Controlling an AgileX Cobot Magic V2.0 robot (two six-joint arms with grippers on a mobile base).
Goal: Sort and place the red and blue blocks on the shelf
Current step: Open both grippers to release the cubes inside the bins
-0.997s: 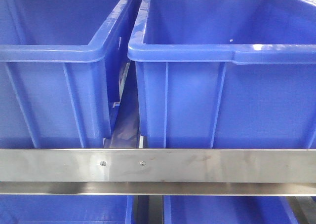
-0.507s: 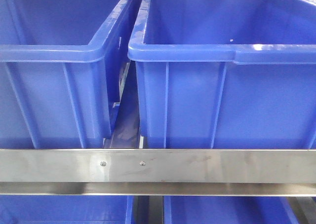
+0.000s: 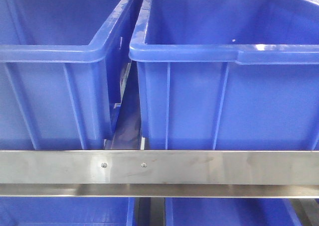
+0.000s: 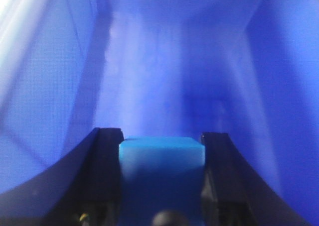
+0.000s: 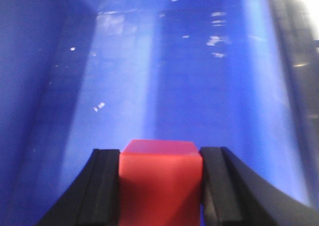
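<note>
In the left wrist view my left gripper is shut on the blue block, its two black fingers pressed against the cube's sides, inside a blue bin. In the right wrist view my right gripper is shut on the red block, likewise inside a blue bin. The shelf's brushed steel front rail with two small screws crosses the front view. Neither gripper nor either block shows in the front view.
Two big blue plastic bins, one left and one right, stand side by side on the shelf with a narrow gap between them. Tops of further blue bins show below the rail.
</note>
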